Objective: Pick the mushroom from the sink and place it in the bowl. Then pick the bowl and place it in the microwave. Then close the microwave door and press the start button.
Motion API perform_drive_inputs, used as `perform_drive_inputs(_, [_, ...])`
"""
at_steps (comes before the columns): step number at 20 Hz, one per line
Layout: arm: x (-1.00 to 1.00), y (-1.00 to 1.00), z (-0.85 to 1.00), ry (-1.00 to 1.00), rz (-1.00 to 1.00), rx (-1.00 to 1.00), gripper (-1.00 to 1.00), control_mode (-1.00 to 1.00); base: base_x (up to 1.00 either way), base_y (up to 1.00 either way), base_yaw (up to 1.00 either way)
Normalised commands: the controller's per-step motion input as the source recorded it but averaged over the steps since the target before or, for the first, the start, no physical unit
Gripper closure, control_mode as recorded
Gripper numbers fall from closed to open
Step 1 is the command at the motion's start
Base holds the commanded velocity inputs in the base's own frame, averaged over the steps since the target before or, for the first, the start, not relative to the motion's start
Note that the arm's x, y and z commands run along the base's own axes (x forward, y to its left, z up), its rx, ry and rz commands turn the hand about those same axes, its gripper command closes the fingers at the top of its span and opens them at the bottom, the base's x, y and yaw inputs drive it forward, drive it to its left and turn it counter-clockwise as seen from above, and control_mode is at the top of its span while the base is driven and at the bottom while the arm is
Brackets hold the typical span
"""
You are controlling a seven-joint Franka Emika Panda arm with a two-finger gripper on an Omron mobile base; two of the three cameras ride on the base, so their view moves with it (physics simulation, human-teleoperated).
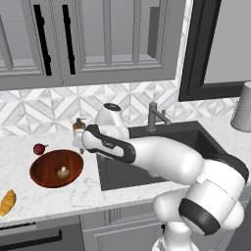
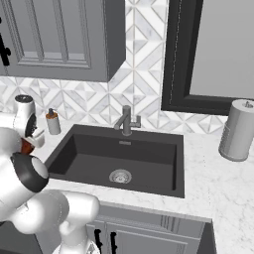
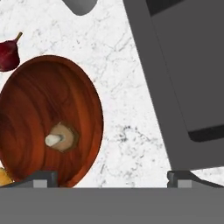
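The reddish-brown wooden bowl (image 1: 45, 169) (image 3: 39, 100) rests on the marble counter left of the sink (image 1: 113, 172) (image 2: 124, 158). The small tan mushroom (image 1: 62, 172) (image 3: 61, 138) lies in the middle of the bowl, its pale stem showing. My gripper (image 3: 111, 179) hangs open above the counter, over the bowl's right rim and the strip of marble between bowl and sink. Nothing sits between its fingertips (image 3: 43, 178). The dark basin holds nothing but its steel drain (image 2: 120, 175). The microwave and its door are out of view.
A dark red onion (image 1: 39, 148) (image 3: 8, 54) lies just behind the bowl, a golden croissant (image 1: 7, 202) at the counter's front left. A soap dispenser (image 1: 78, 126) (image 2: 52, 121) and the faucet (image 1: 154, 116) (image 2: 126, 120) stand at the back. A paper towel roll (image 2: 238, 131) stands right of the sink.
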Motion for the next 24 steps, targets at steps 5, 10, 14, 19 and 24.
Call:
perform_drive_inputs(5, [0.33,0.01,-0.31,0.00,0.00,0.00,-1.00,-1.00,0.00,0.00,0.00])
perform_drive_inputs(10, [0.20,0.19,-0.23,0.02,0.00,0.00,-1.00,-1.00,0.00,0.00,0.00])
perform_drive_inputs(14, [0.24,0.15,-0.44,0.03,0.02,0.00,-1.00,-1.00,0.00,0.00,0.00])
perform_drive_inputs(19, [0.19,0.23,-0.33,0.01,0.03,0.00,-1.00,-1.00,0.00,0.00,0.00])
perform_drive_inputs(24, [0.28,0.28,-0.18,0.03,0.00,0.00,-1.00,-1.00,0.00,0.00,0.00])
